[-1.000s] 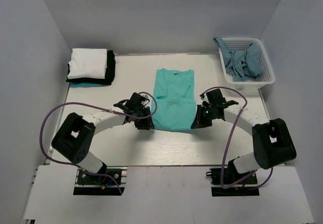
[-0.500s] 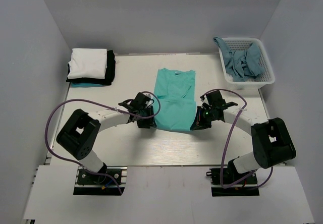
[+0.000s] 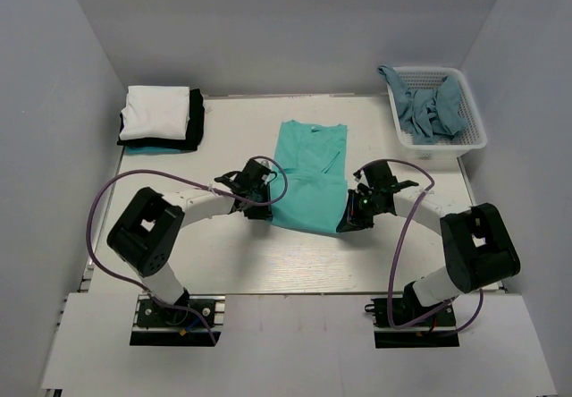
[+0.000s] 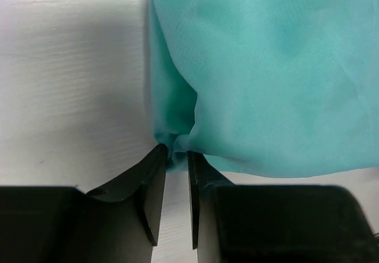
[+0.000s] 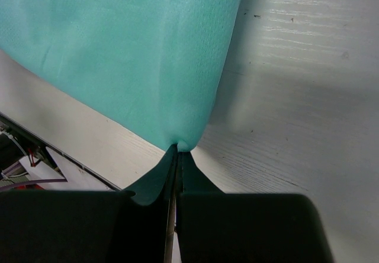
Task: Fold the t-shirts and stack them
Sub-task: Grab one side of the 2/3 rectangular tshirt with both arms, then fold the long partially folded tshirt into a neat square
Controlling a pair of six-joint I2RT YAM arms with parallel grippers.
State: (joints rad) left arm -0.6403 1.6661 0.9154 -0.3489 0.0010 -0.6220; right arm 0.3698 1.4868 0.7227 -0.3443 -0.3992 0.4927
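Note:
A turquoise-green t-shirt [image 3: 308,173] lies partly folded in the middle of the table, neck towards the far side. My left gripper [image 3: 261,207] is at its near left corner and is closing on a bunch of the cloth [image 4: 176,150]. My right gripper [image 3: 348,223] is at its near right corner and is shut tight on the hem [image 5: 179,147]. Both corners are drawn up off the table a little. A stack of folded shirts stands at the far left: white [image 3: 156,111] on top, black [image 3: 196,120] under it, a teal edge [image 3: 143,149] at the bottom.
A white lattice basket [image 3: 447,149] stands at the far right with crumpled blue-grey cloth [image 3: 429,111] in it. Grey walls close in the table on three sides. Purple cables loop over both arms.
My left gripper has moved a little away from me with the shirt's near left corner. The near hem has shifted slightly towards the far side. My right gripper has barely moved.

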